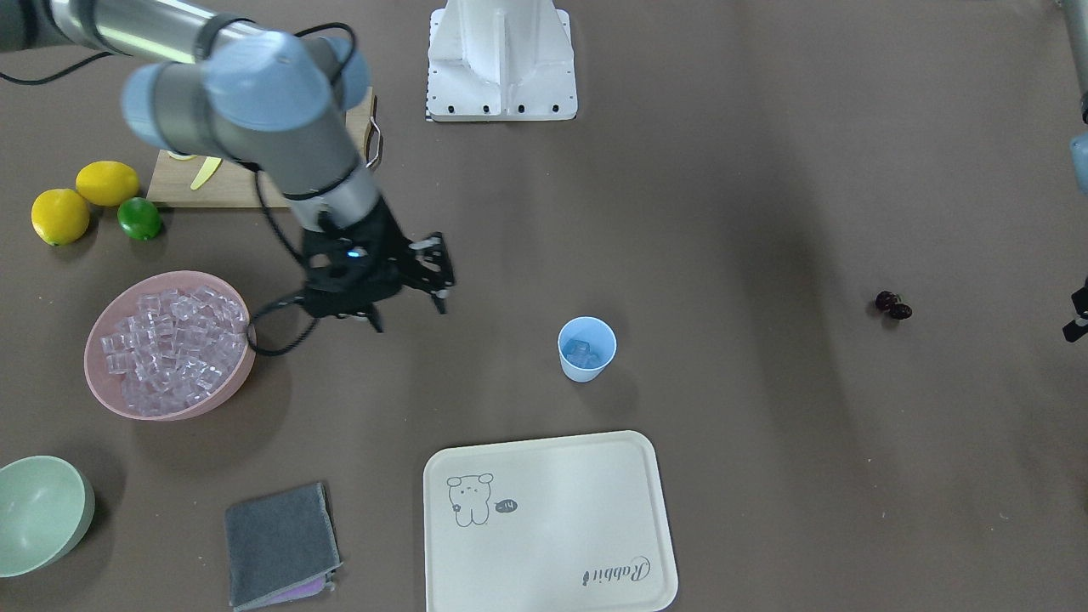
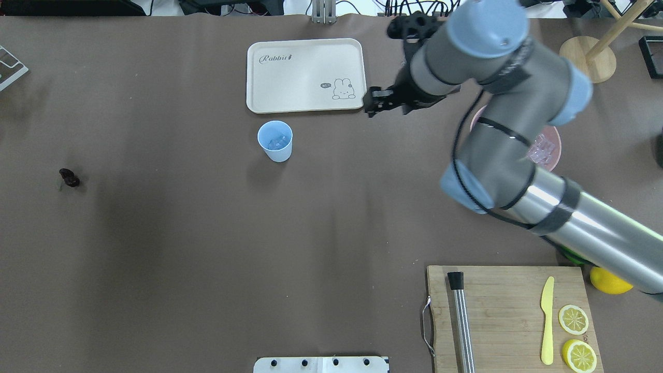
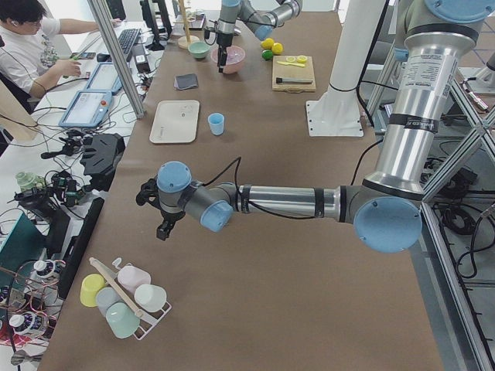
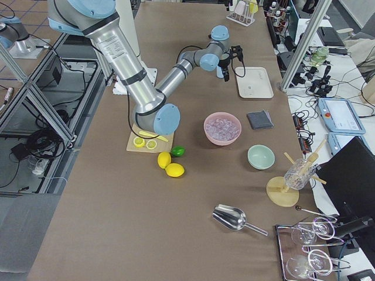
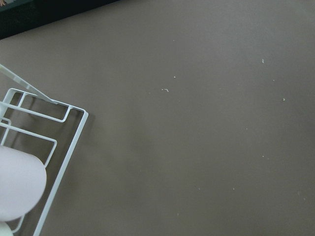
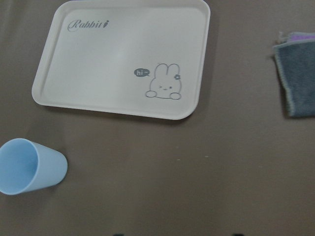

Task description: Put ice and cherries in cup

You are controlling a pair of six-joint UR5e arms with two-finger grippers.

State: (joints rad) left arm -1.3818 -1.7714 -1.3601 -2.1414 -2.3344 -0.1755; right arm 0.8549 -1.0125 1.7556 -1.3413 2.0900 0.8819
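Observation:
The light-blue cup (image 1: 586,348) stands upright mid-table with a few ice cubes (image 1: 582,350) inside; it also shows in the overhead view (image 2: 275,141) and the right wrist view (image 6: 29,166). More ice (image 1: 170,340) fills the pink bowl (image 1: 98,374). The cherries (image 1: 893,304) lie alone on the table, also in the overhead view (image 2: 69,177). My right gripper (image 1: 408,293) is open and empty, between the pink bowl and the cup, above the table. My left gripper (image 1: 1076,319) shows only at the frame edge, beyond the cherries; it is open.
A cream rabbit tray (image 1: 552,518) lies beside the cup. A grey cloth (image 1: 280,544), a pale green bowl (image 1: 38,510), two lemons (image 1: 59,216) and a lime (image 1: 138,218) lie around the pink bowl. A cutting board (image 2: 507,316) holds a knife and lemon slices. A white cup rack (image 5: 29,147) is under the left wrist.

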